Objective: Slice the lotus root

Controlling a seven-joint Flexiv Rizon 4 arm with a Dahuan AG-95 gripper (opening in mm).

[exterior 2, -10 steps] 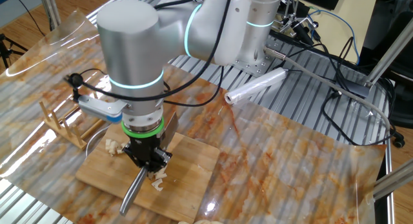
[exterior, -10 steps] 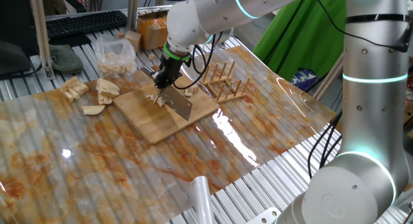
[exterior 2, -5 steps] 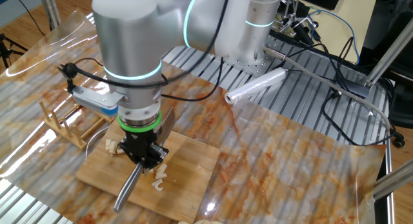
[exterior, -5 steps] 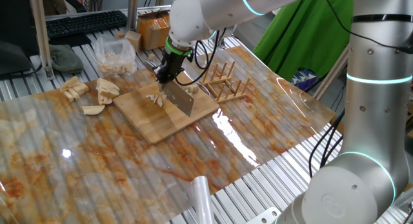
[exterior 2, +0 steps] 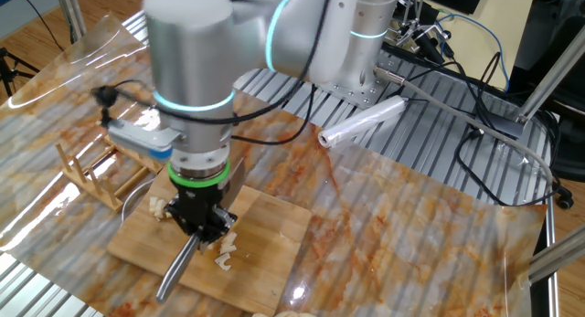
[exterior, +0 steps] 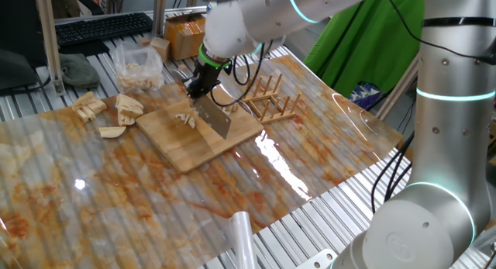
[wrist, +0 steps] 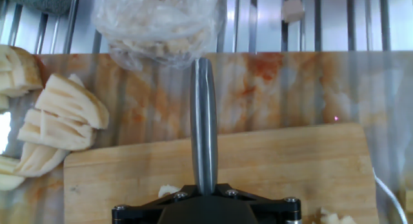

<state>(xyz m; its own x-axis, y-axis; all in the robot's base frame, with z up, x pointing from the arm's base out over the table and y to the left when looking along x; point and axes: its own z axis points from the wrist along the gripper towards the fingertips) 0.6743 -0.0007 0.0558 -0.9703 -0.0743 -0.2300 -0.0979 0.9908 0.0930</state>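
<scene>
My gripper (exterior: pixel 198 86) is shut on the metal handle of a cleaver (exterior: pixel 217 120), whose blade hangs just above the wooden cutting board (exterior: pixel 180 151). Small cut bits of lotus root (exterior: pixel 184 118) lie on the board beside the blade, and more bits (exterior: pixel 225 108) lie on its far side. In the other fixed view the gripper (exterior 2: pixel 202 227) stands over the board (exterior 2: pixel 272 233) with the handle (exterior 2: pixel 177 272) pointing out past cut pieces (exterior 2: pixel 225 254). The hand view has the handle (wrist: pixel 204 121) running out from the gripper (wrist: pixel 205 189) over the board (wrist: pixel 277 161).
Larger lotus root chunks (exterior: pixel 128 107) lie on the table left of the board, seen as chunks (wrist: pixel 64 121) in the hand view. A plastic bag of pieces (exterior: pixel 139 66) sits behind them. A wooden rack (exterior: pixel 271 99) stands right of the board. A film roll (exterior: pixel 240 236) lies near the front edge.
The gripper and cleaver have shifted slightly back over the board, and the blade has risen a little. The grip on the handle is unchanged.
</scene>
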